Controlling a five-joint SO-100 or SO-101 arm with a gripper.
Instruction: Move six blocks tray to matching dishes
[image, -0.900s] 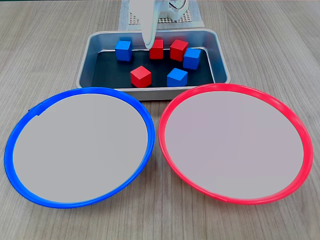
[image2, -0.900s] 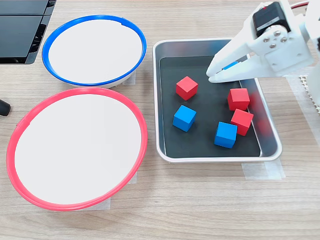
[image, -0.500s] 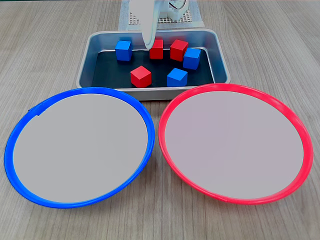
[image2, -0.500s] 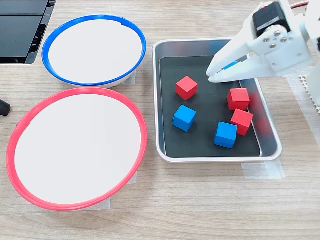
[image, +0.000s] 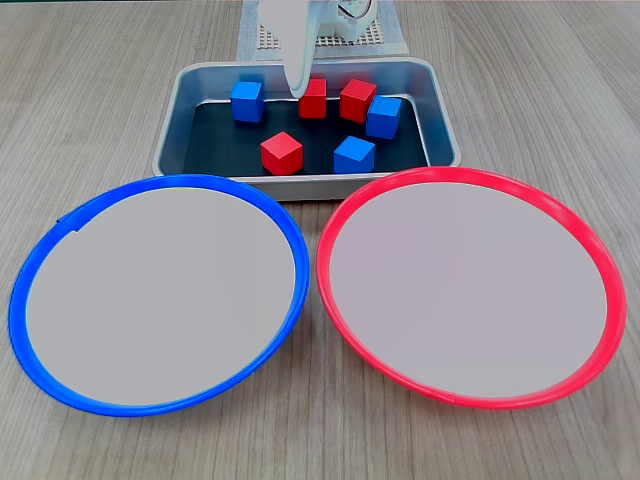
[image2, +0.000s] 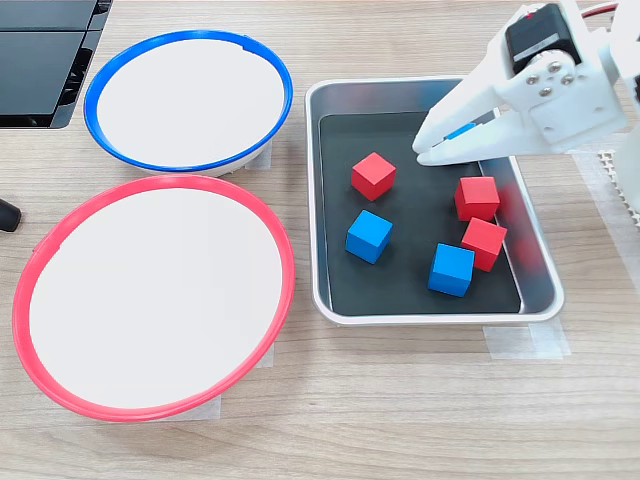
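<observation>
Our hand (image2: 420, 150) hangs over the far part of the tray (image2: 315, 200). Its fingertips are drawn narrow, nearly meeting, and as far as we can judge it carries nothing. In a fixed view it shows as a white finger coming down between a blue block (image: 247, 101) and a red block (image: 313, 98).

Nothing has changed over the last second: the hand sits where it sat, and no block has shifted. We read this as a pause above the tray before the first pick, so the task is not yet begun.

All six blocks lie on the tray's black floor:
- the blue block beside the fingertips, seen as a blue sliver between the fingers
- a red one (image2: 373, 175) just left of the hand
- a second blue (image2: 368, 236)
- a third blue (image2: 451, 269)
- two more reds (image2: 477, 198) (image2: 484, 243), close by the right wall

Left of the tray in that view, the blue-rimmed dish (image2: 287, 100) stands far and the red-rimmed dish (image2: 150, 180) near, both bare. They rest on the wooden bench (image2: 400, 400).

A black slab (image2: 40, 60) lies in the far left corner, well clear of the work. The tray wall is the one barrier between blocks and dishes. The two reds by the right wall leave little room for a finger.
</observation>
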